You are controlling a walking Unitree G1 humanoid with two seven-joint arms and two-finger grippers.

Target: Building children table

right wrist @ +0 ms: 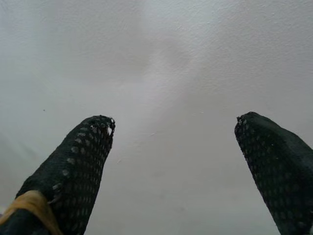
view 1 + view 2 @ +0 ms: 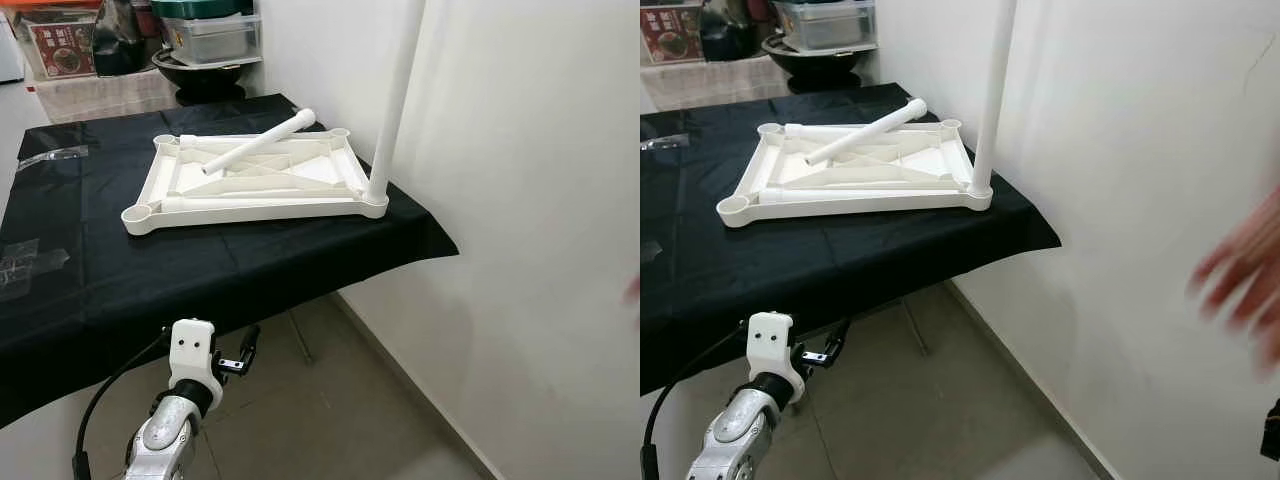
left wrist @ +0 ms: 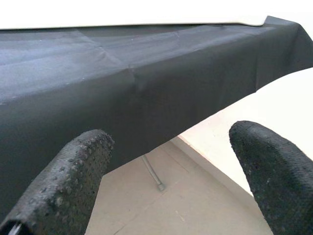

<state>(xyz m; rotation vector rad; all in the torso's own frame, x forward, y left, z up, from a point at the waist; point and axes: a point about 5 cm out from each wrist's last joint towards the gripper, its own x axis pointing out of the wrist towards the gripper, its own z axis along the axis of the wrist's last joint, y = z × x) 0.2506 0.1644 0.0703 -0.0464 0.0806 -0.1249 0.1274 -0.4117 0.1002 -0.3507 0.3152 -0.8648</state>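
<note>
White plastic tabletop (image 2: 255, 180) lies upside down on black-draped table (image 2: 90, 270); one leg (image 2: 395, 95) stands in near-right corner socket, another leg (image 2: 258, 142) loose across frame (three sockets open). Left gripper (image 3: 171, 166) low before table edge, jaws wide, empty; right gripper (image 1: 176, 166) faces wall, spread, empty.

Upright leg (image 2: 392, 100) and wall (image 2: 520, 200) crowd tabletop's right side

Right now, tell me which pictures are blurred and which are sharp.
Right eye view: sharp on the white tabletop and black cloth, but a person's hand at the right edge is smeared by motion. Left eye view: sharp, with the hand a faint pink smudge. Left wrist view: fingers soft, cloth clearer. Right wrist view: fingers crisp against the wall.
</note>
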